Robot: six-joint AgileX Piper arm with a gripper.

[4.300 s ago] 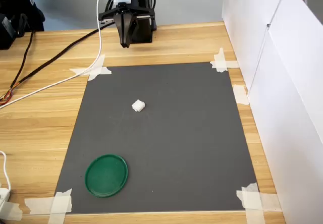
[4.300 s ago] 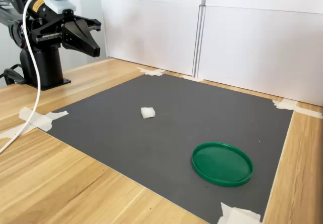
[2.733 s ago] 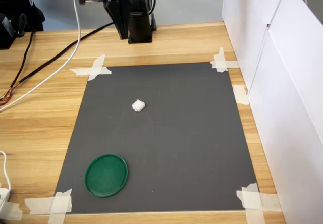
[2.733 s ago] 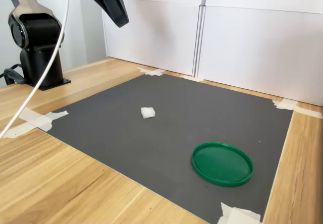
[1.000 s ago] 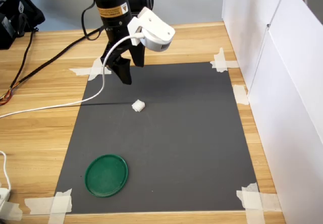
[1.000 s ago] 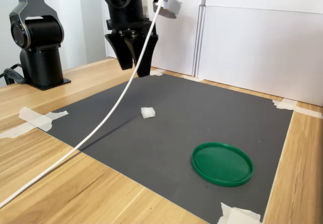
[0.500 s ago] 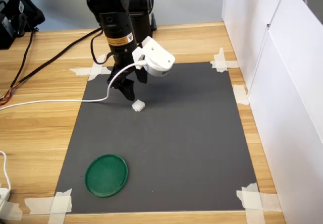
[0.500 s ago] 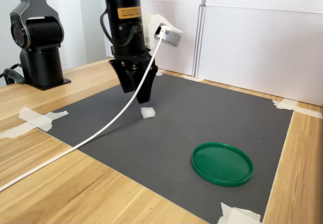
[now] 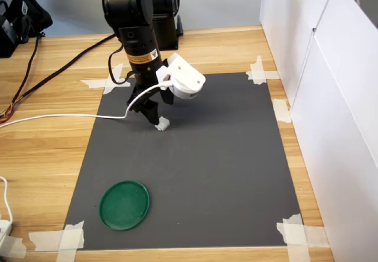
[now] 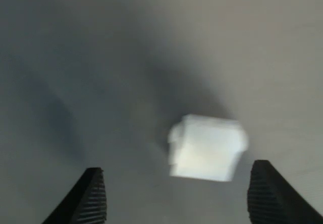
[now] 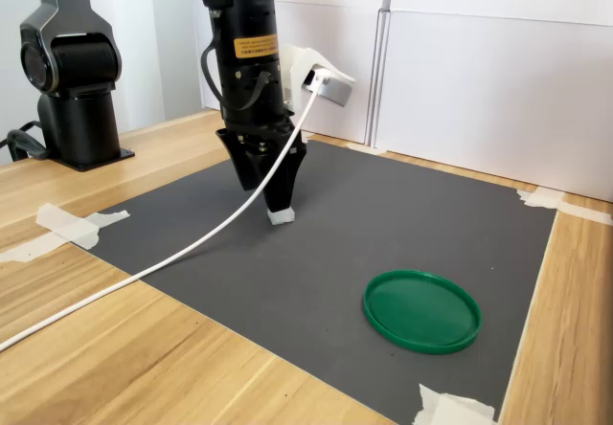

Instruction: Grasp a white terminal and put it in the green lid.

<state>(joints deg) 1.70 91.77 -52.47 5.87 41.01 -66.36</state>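
First exterior view: the claw (image 9: 155,119) has descended onto the white terminal (image 9: 162,124) at upper-centre frame, fingers spread and unclosed, grasp pending; green lid (image 9: 124,205) sits empty lower left.

1. The white terminal (image 10: 206,147) was blurred in the wrist view; its faces could not be read.
2. Only the two fingertips (image 10: 92,196) showed there, cut off by the picture's edge.
3. In both exterior views the gripper (image 9: 155,120) covered part of the terminal, so contact could not be told.
4. The arm's top ran out of the second exterior view.
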